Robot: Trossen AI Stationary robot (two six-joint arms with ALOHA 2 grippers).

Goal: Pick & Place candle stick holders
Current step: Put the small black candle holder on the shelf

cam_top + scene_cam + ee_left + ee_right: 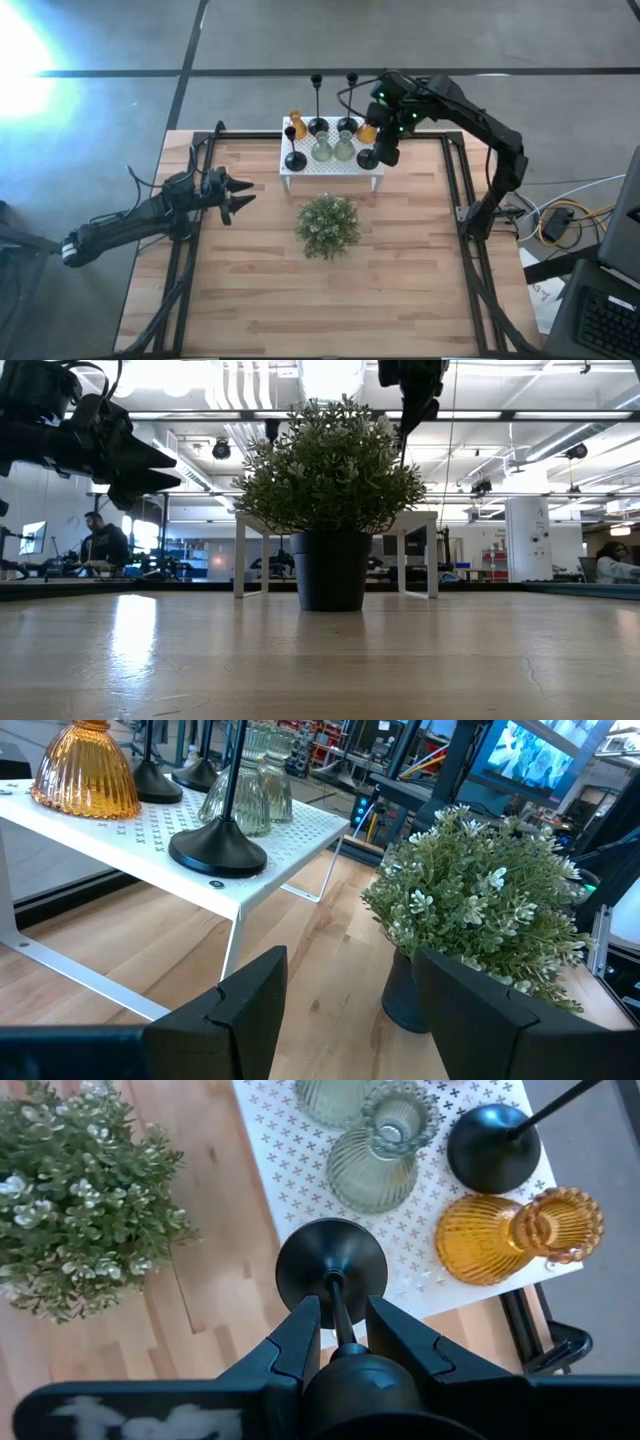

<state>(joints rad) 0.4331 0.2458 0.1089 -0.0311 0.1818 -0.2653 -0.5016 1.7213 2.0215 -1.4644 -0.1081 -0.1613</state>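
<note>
Right claw [335, 1315] clamps black holder [331, 1268] stem; plant [75, 1200] beside stand [300, 1170]; left claw [345, 1010] released.

The stand [332, 168] is packed tight with holders [332, 150], barely a gap between them, and the right pincer [340, 1325] is clamped on the black stem at its near right corner. The plant [327, 224] blocks the counter [330, 300] just in front of the stand. Bare wood lies open either side of the plant and across the near half.
</note>
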